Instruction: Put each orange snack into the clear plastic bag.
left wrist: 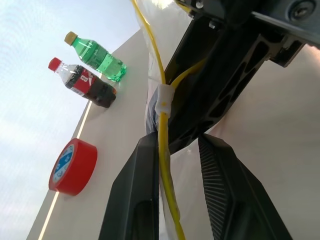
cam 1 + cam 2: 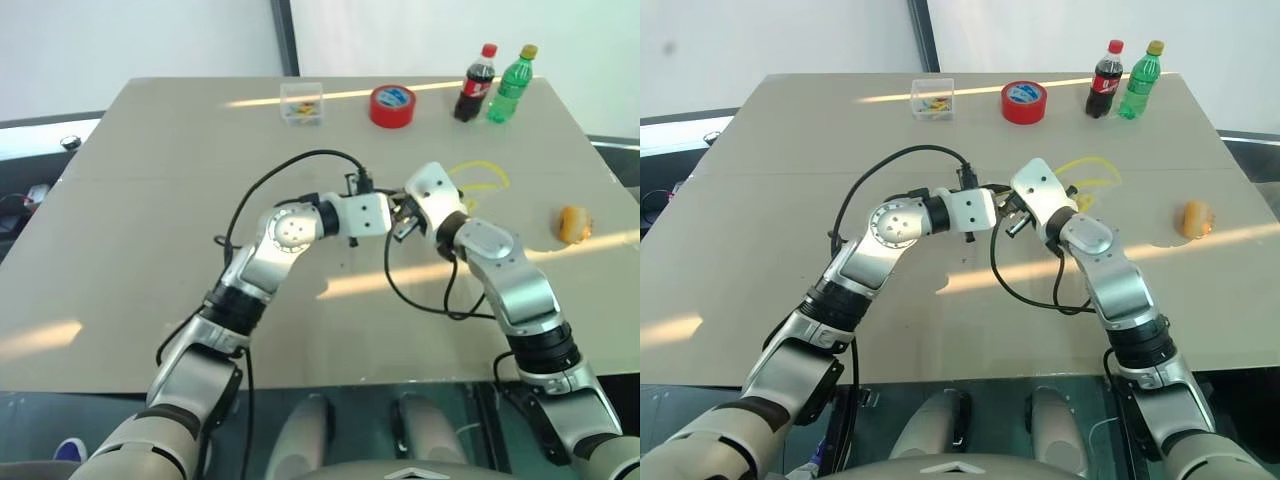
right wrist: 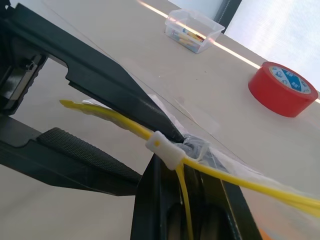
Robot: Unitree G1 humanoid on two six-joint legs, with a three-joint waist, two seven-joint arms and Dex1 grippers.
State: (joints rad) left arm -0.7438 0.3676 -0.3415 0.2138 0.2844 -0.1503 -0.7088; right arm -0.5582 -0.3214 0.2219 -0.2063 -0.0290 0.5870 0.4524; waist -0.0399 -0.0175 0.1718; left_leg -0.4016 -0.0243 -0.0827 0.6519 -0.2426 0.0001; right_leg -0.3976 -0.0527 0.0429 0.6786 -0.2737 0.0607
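Observation:
Over the middle of the table my two grippers meet tip to tip. The clear plastic bag (image 2: 482,182) lies there, and its yellow seal strip (image 1: 162,125) runs up between them. My right gripper (image 3: 187,150) is shut on the bag's edge at the white slider. My left gripper (image 1: 177,142) has its fingers (image 3: 92,150) on either side of the strip. They are close in, with a gap still showing between them. One orange snack (image 2: 573,224) lies on the table to the right, apart from both grippers.
A red tape roll (image 2: 392,105), a small clear rigid box (image 2: 302,102), a cola bottle (image 2: 476,85) and a green bottle (image 2: 511,85) stand along the far edge. Black cables (image 2: 290,165) loop over both wrists.

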